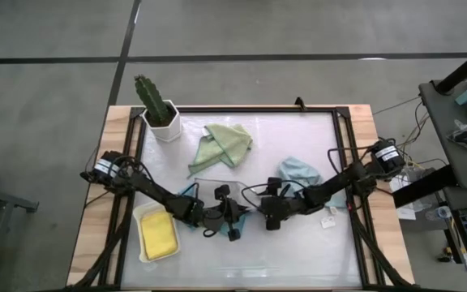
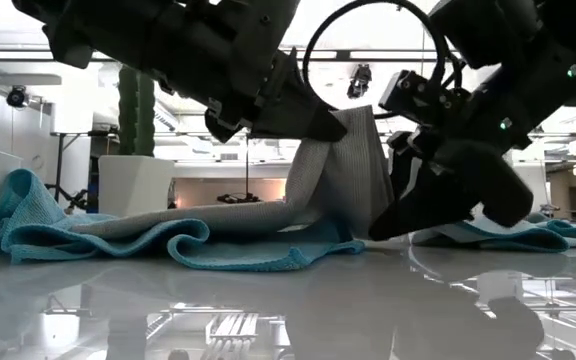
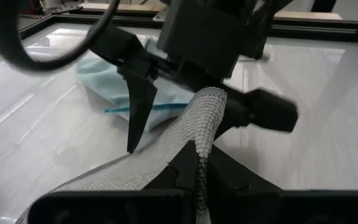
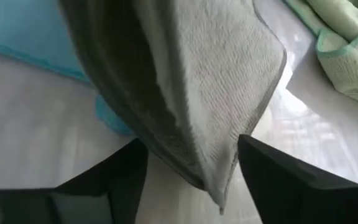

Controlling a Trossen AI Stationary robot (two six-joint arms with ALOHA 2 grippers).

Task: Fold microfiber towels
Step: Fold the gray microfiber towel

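Both arms meet at the front middle of the table (image 1: 298,243), claws close together.

Left claw (image 3: 199,163) – fingers pressed together, pinching the grey towel (image 2: 338,170). In the left wrist view the cloth rises as a narrow ridge straight out from between the two dark fingers. In the low view the same towel hangs lifted from this claw (image 2: 308,120), its lower part trailing down onto the teal towel (image 2: 218,248), which lies rumpled flat on the table beneath it.

Right claw (image 4: 191,168) – fingers spread, one on each side of the hanging corner of the grey towel (image 4: 210,93); whether either finger touches the cloth I cannot tell. In the low view this claw (image 2: 438,195) stands just beside the raised cloth, tips near the table.

Other towels:
- Sage green towel (image 1: 224,144) – loosely crumpled, rear middle of the table, well apart from both claws.
- Pale blue towel (image 1: 298,171) – bunched, right of centre, just behind the right arm.
- Yellow towel (image 1: 158,235) – folded, lying in the white tray (image 1: 141,212) at the front left.

Also on the table: a potted cactus (image 1: 157,109) in a white pot at the rear left corner, and a small white tag (image 1: 328,220) near the right arm.
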